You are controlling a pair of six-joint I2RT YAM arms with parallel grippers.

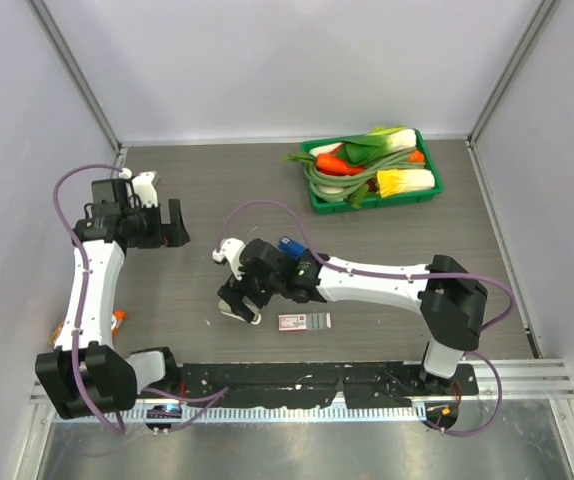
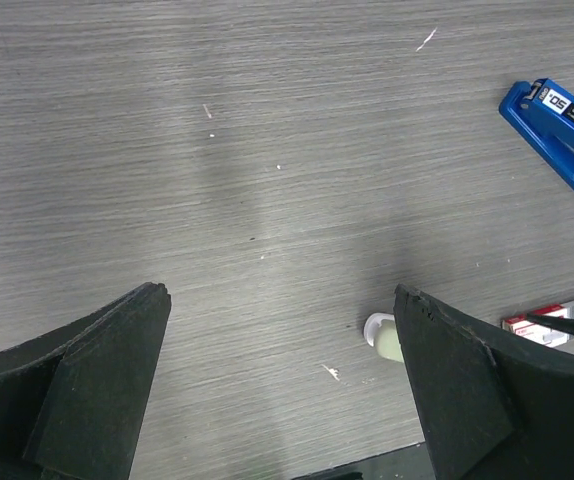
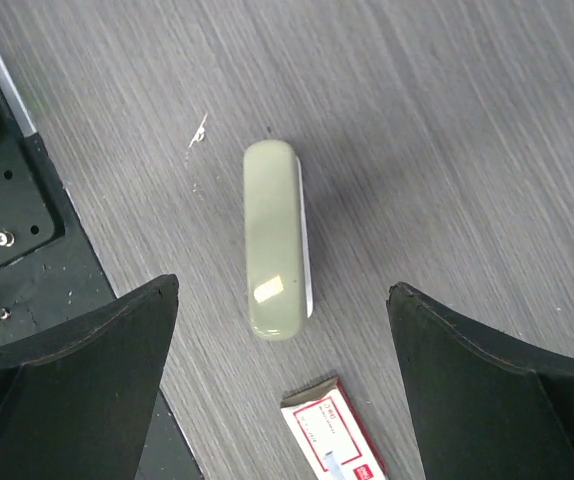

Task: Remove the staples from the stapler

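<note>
**Both grippers gape wide and hold nothing; the stapler lies untouched at mid-table.**
The left gripper [image 2: 282, 300] hangs over the bare table [image 1: 217, 180]. The right gripper [image 3: 285, 290] is spread either side of a pale green oblong object [image 3: 272, 240], its fingers clear of it, with a red-and-white box [image 3: 332, 435] just below. The stapler [image 2: 557, 140] sits in the upper right of the left wrist view, partly hidden behind the right arm in the top view.
</note>
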